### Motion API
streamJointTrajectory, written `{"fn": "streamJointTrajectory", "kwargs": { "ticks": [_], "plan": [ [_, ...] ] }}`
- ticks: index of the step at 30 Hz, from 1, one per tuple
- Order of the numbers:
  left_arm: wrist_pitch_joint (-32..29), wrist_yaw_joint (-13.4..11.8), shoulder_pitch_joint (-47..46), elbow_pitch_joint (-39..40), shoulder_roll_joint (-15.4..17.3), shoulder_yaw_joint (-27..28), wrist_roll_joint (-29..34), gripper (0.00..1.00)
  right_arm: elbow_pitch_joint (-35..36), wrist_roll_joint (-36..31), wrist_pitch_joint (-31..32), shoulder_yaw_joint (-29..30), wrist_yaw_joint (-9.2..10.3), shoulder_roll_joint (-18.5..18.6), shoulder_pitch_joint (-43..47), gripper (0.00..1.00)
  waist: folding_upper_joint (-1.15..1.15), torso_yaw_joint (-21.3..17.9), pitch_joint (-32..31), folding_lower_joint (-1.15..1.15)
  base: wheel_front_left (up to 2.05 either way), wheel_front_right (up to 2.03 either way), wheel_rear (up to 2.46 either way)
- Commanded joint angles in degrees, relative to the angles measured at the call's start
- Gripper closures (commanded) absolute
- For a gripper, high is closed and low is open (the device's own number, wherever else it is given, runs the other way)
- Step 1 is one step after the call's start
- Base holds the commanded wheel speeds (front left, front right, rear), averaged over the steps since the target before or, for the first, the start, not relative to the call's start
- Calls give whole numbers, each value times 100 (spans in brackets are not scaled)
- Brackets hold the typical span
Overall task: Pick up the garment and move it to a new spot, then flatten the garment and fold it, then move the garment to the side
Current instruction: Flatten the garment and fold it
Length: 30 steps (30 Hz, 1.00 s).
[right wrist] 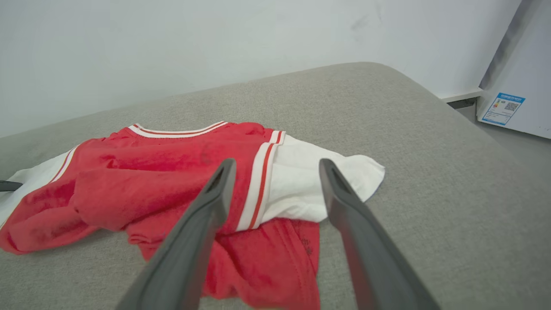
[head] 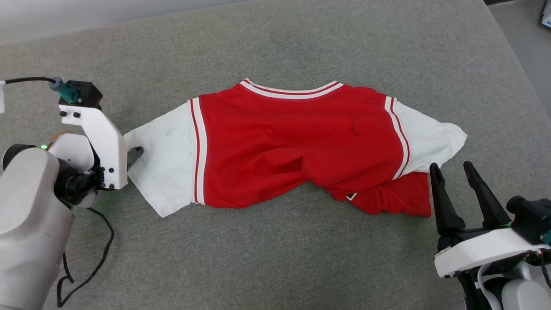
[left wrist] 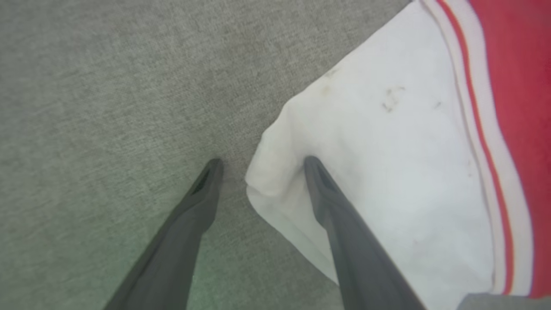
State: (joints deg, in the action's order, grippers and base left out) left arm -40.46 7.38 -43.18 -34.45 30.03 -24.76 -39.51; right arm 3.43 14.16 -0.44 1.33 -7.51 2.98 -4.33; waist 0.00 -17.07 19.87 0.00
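Observation:
The garment (head: 297,142) is a red jersey with white sleeves and striped trim, lying across the grey padded surface (head: 275,43). Its lower part is bunched and a red flap sticks out at the lower right. My left gripper (head: 134,156) is open at the tip of the white left sleeve (head: 165,163). In the left wrist view that gripper (left wrist: 263,163) straddles the sleeve's corner (left wrist: 387,150), one finger (left wrist: 327,193) resting on the cloth and the other on the bare surface. My right gripper (head: 452,170) is open just beside the right sleeve (head: 430,137). In the right wrist view the right gripper (right wrist: 277,165) hangs above the garment (right wrist: 150,181), holding nothing.
A black cable (head: 92,258) loops down from my left arm over the surface's front left. The padded surface ends at its right edge (head: 523,82), with floor beyond. A pale wall (right wrist: 215,43) stands behind, and a white panel with a blue label (right wrist: 501,107) is at the far right.

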Motion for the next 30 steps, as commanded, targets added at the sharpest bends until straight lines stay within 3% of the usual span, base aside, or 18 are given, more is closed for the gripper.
{"fn": "streamJointTrajectory", "kwargs": {
  "ticks": [1,2,8,17,24,30],
  "plan": [
    [-193,20,420,-243,-243,-239,-142,56,-45,38,-44,-3,4,-13,-89,0,0,-27,32,0,0,0,0],
    [-179,21,449,-264,-253,-282,-186,100,-75,46,-57,-6,4,-13,-104,0,0,-32,34,0,0,0,0],
    [681,-7,488,-288,-243,-200,-84,100,-207,130,-18,100,4,-13,-79,0,0,57,-134,0,0,0,0],
    [2487,-427,577,224,-441,82,222,100,-493,472,470,744,4,93,-198,0,0,470,-538,0,0,0,0],
    [3051,-670,757,1019,-608,99,355,100,-1591,904,1433,1560,4,702,-742,0,0,789,-625,0,0,0,0],
    [3058,-800,770,1779,-635,13,439,100,-2453,1159,2638,1673,4,1271,-1550,0,0,1098,-373,0,0,0,0]
  ]
}}
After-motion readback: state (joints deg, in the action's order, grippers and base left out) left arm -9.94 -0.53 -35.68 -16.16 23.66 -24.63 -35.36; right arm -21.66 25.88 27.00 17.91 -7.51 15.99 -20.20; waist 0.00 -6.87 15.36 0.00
